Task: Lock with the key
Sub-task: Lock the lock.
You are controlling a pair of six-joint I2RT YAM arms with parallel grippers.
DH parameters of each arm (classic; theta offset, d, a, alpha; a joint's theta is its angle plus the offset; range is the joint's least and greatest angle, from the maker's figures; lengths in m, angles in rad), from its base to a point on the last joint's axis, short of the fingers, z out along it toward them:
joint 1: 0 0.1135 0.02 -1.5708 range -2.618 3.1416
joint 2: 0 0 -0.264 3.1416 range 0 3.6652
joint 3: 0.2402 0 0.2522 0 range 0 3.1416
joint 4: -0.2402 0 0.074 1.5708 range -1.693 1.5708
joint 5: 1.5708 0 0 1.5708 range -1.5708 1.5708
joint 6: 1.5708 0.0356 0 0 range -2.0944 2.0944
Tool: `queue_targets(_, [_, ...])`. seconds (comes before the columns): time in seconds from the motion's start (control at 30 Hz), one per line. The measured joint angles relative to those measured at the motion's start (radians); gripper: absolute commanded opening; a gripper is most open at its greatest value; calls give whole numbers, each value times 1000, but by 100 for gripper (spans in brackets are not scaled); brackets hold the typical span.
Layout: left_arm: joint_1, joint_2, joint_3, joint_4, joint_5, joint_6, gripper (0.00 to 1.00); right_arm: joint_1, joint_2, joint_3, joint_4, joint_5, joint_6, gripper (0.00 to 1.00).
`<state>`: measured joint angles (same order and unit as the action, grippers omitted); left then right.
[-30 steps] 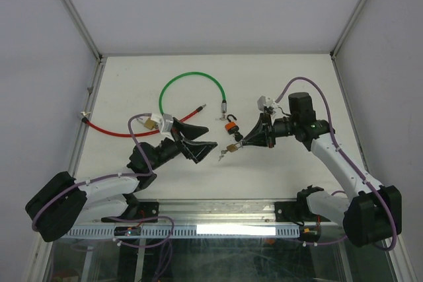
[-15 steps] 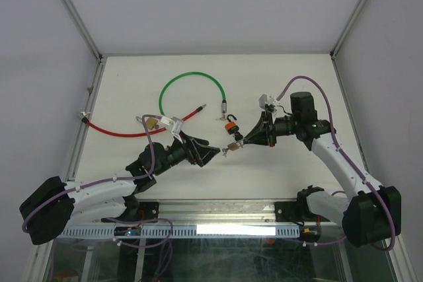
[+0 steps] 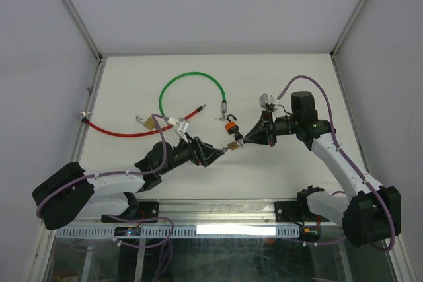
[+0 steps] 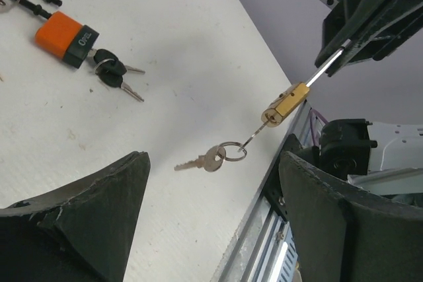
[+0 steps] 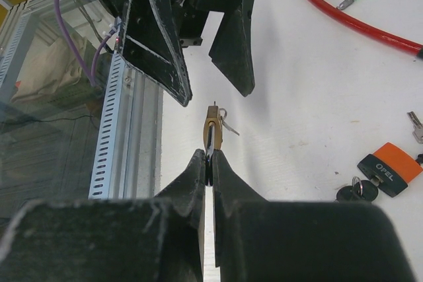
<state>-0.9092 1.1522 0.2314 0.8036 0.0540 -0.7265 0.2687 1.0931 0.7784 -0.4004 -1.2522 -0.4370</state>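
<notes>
A small brass padlock point(image 3: 232, 145) hangs in the air, and my right gripper point(image 3: 242, 141) is shut on its steel shackle. In the right wrist view the padlock point(image 5: 212, 130) sticks out just past my right gripper point(image 5: 209, 160). A silver key point(image 4: 206, 160) dangles on a ring from a second key seated in the lock's base point(image 4: 284, 103). My left gripper point(image 4: 213, 163) is open, one finger on each side of the dangling key and touching nothing. It faces the lock from the left point(image 3: 215, 155).
An orange padlock point(image 3: 230, 124) with black keys lies on the table just behind the held lock. A green cable point(image 3: 192, 76), a red cable point(image 3: 112, 130) and another brass padlock point(image 3: 151, 123) lie at the back left. The table's metal front rail point(image 5: 125, 130) runs close below.
My left arm has moved down, bringing its jaws to the hanging key, and they have narrowed slightly. The right arm and the held padlock have stayed put.
</notes>
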Motion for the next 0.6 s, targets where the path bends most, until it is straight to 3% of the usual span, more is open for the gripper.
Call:
queue_targets(0.23, [0, 82, 42, -1, 17, -43, 64, 0, 0, 0, 8, 0, 11, 0])
queue_targets(0.6, [-1, 164, 77, 29, 86, -70, 49, 0, 0, 0, 15, 0, 19, 0])
